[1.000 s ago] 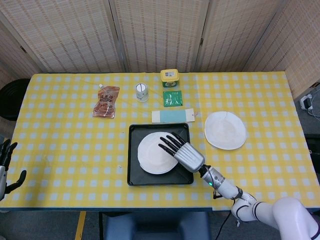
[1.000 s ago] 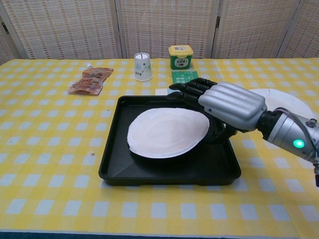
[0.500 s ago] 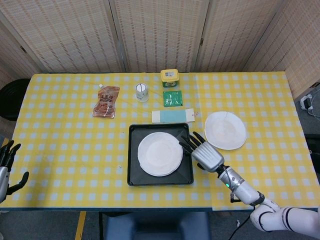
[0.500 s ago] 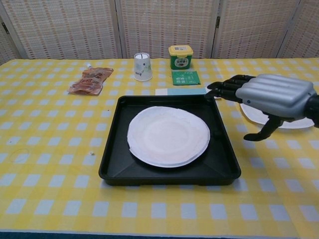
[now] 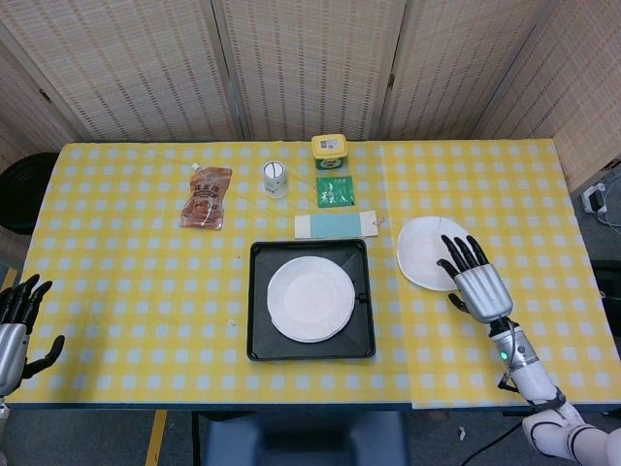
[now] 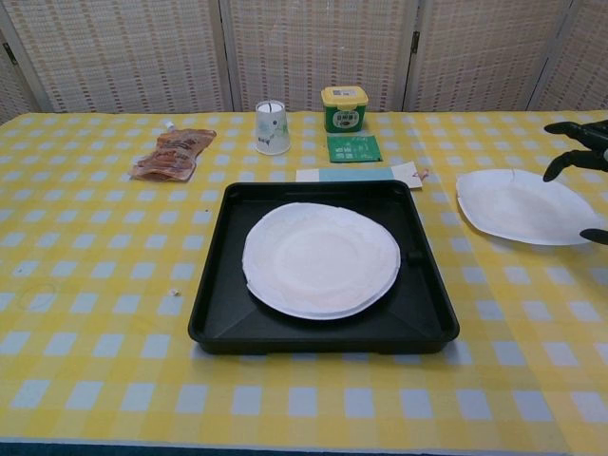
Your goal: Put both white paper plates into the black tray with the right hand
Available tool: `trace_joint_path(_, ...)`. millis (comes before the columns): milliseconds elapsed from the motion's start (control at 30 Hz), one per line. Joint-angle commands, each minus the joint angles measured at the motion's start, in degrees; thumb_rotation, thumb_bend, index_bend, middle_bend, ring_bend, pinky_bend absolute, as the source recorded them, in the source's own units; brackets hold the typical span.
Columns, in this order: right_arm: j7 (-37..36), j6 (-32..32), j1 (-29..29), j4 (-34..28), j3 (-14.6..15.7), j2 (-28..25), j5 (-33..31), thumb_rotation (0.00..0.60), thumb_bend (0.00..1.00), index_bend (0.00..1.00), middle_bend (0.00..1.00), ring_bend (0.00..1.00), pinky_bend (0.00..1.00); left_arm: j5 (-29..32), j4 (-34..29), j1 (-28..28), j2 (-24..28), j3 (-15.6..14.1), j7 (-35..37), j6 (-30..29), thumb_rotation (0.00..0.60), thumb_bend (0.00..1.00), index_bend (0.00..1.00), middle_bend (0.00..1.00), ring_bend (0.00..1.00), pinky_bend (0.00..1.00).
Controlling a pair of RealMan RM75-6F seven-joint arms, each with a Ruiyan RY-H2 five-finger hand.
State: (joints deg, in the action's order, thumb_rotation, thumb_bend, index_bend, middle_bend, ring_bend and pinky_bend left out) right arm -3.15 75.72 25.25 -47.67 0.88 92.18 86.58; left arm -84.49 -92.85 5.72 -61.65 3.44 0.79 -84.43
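Note:
One white paper plate (image 5: 310,298) (image 6: 321,259) lies flat inside the black tray (image 5: 262,344) (image 6: 323,332) at the table's middle front. The second white paper plate (image 5: 422,251) (image 6: 518,206) rests on the yellow checked cloth to the right of the tray. My right hand (image 5: 475,282) (image 6: 581,147) hovers over that plate's right edge, fingers spread and holding nothing; only its fingertips show at the chest view's right border. My left hand (image 5: 17,318) hangs off the table's front left corner, fingers apart and empty.
Behind the tray lie a pale blue card (image 5: 334,224), a green packet (image 5: 333,191), a yellow tub (image 5: 330,152), a white paper cup (image 5: 276,179) and a brown sauce pouch (image 5: 206,197). Woven screens stand behind the table.
My right hand let go of the first plate in the tray and swung right, off the tray, to the second plate's right side. The left hand stayed at about the same height.

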Motion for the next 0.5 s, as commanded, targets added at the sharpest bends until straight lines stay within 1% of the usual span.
trace_joint_path(33, -4.7, -0.1, -2.2, 6.5, 0.0, 3.8, -0.2, 0.6, 0.27, 0.36, 0.0, 0.0, 0.0, -0.1, 0.0, 0.1, 0.0, -0.1, 0.0, 0.1, 0.6, 0.42, 0.0, 0.0, 0.0, 0.0)
trace_joint_path(233, -8.5, -1.2, -2.6, 12.9, -0.3, 7.0, 0.0, 0.6, 0.27, 0.38, 0.0, 0.0, 0.0, 0.3, 0.0, 0.2, 0.0, 0.0, 0.0, 0.4, 0.6, 0.42, 0.0, 0.0, 0.0, 0.0)
trace_joint_path(333, -8.5, -1.1, -2.8, 17.1, -0.7, 9.5, 0.0, 0.6, 0.27, 0.4, 0.0, 0.0, 0.0, 0.1, 0.2, 0.2, -0.1, 0.0, 0.0, 0.3, 0.6, 0.42, 0.0, 0.0, 0.0, 0.0)
trace_joint_path(500, -11.1, -1.8, -2.4, 22.6, -1.2, 13.0, 0.2, 0.6, 0.27, 0.44, 0.0, 0.0, 0.0, -0.1, 0.4, 0.3, -0.3, -0.1, -0.1, 0.4, 0.6, 0.42, 0.0, 0.0, 0.0, 0.0)
